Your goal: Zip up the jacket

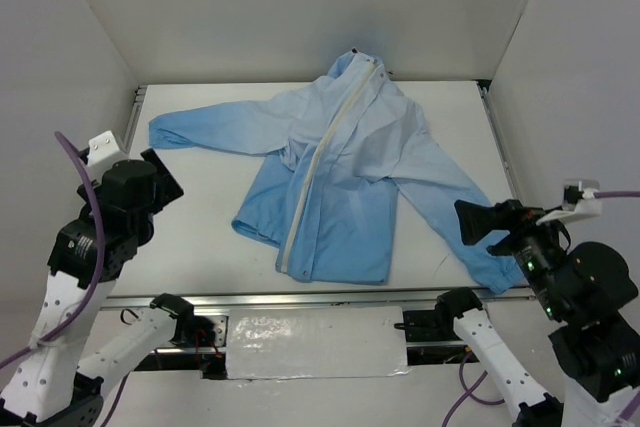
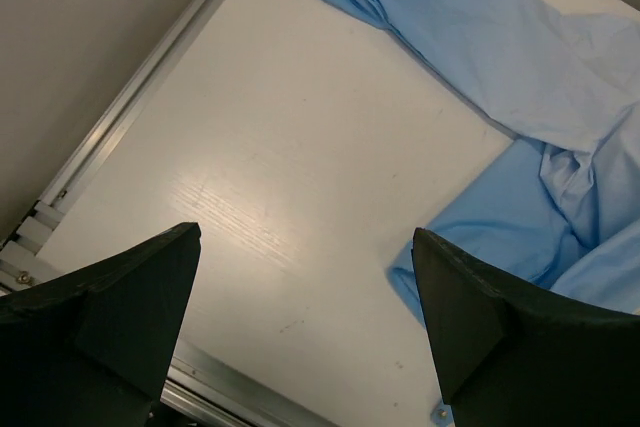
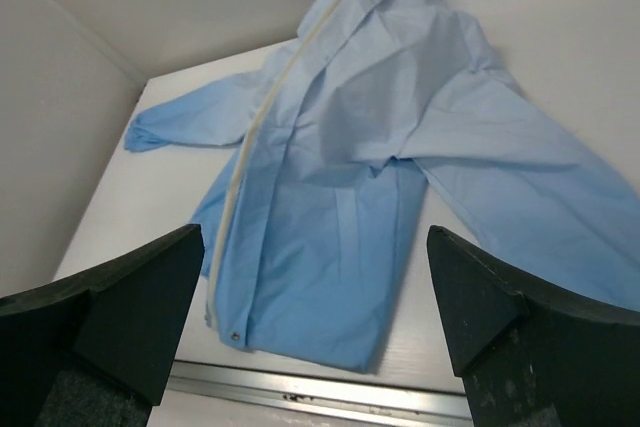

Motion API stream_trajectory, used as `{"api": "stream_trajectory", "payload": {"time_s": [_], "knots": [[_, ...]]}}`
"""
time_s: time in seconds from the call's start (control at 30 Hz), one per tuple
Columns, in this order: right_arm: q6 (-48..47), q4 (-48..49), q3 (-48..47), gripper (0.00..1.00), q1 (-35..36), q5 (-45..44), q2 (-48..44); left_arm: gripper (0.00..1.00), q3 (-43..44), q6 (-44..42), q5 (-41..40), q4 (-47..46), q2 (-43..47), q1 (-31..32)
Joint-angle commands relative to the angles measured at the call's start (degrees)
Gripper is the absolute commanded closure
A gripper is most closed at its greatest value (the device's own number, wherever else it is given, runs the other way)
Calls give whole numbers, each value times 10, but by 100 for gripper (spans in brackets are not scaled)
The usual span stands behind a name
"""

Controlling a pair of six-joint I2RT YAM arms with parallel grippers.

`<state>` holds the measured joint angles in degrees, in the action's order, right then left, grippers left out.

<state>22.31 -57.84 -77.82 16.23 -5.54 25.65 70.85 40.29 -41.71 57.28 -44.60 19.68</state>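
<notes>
Jacket (image 1: 352,212) flat, light-blue, white zipper strip (image 1: 321,162) collar to hem; left tool (image 2: 305,232) and right tool (image 3: 316,230) released

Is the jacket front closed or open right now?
Looks closed: on the jacket, the white zipper strip runs unbroken from collar to hem, no gap between panels. Slider too small to see.

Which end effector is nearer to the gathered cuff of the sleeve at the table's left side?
Left. The left end effector is just on the near side of that cuff; the right end effector is across the jacket, beside the other sleeve.
</notes>
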Motion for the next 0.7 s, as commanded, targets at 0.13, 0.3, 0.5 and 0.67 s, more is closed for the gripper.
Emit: {"api": "stream_trajectory", "payload": {"time_s": [0.13, 0.3, 0.5, 0.67], "knots": [[-17, -105, -21, 0, 21, -54, -73, 1, -5, -19, -36, 89, 117, -4], [-19, -87, 17, 0, 25, -49, -97, 1, 17, -25, -37, 114, 157, -4], [-17, -90, 7, 0, 27, -57, -104, 1, 13, -26, -39, 112, 167, -4], [-16, -101, -2, 0, 32, -66, -101, 1, 9, -26, -37, 109, 176, -4]]}}
